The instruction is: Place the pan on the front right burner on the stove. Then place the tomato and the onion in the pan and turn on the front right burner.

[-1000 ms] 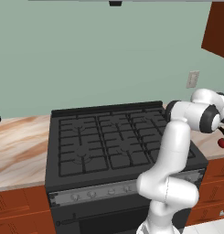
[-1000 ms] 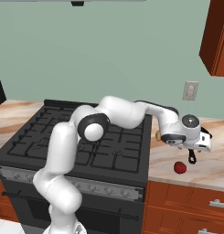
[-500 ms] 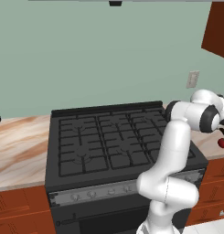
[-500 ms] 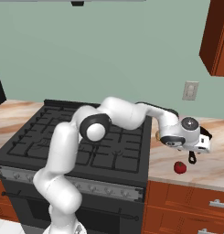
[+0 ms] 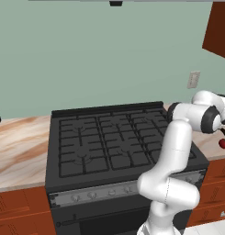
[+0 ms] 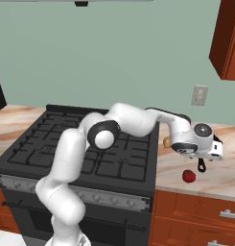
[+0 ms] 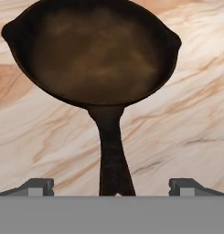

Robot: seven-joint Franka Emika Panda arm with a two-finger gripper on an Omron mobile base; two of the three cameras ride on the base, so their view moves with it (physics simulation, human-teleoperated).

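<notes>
The pan (image 7: 97, 50), a dark brown skillet, lies on the marble counter with its black handle (image 7: 114, 160) pointing back at my hand. My gripper (image 7: 114, 187) is open above the handle's end, one fingertip on each side and neither touching it. In the right base view my gripper (image 6: 208, 157) hangs over the counter right of the stove (image 6: 76, 144), and the hand covers most of the pan. The red tomato (image 6: 188, 176) lies just in front of it, and the tan onion (image 6: 166, 142) sits at the stove's edge. The front right burner (image 6: 131, 166) carries nothing.
The wall with a white outlet (image 6: 199, 95) rises behind the counter. A brown upper cabinet (image 6: 229, 38) hangs above right. Silver knobs (image 6: 90, 197) line the stove's front. The counter runs on to the stove's left (image 5: 17, 147).
My hand has sunk slightly toward the pan's handle. The jaws have stayed wide, and the tomato and onion have not moved.
</notes>
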